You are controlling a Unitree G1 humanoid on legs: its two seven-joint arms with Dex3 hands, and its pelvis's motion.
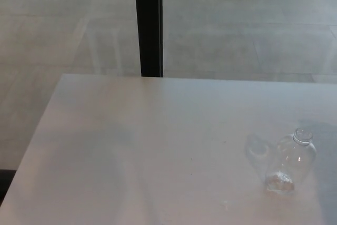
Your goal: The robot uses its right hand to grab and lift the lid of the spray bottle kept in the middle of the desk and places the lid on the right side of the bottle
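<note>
A small clear spray bottle (pixel 295 156) stands on the white desk (pixel 131 156) toward its right side. No lid sits on the bottle's neck. The bottle's base (pixel 279 183) glints near the front. A faint shadow (pixel 258 150) lies on the desk just left of the bottle. Neither of my hands nor any arm shows in the head view.
A black vertical post (pixel 148 25) rises behind the desk's far edge. Grey tiled floor (pixel 247 30) lies beyond it. The desk's left edge runs diagonally at the picture's left, with a dark patch (pixel 4 183) at the lower left.
</note>
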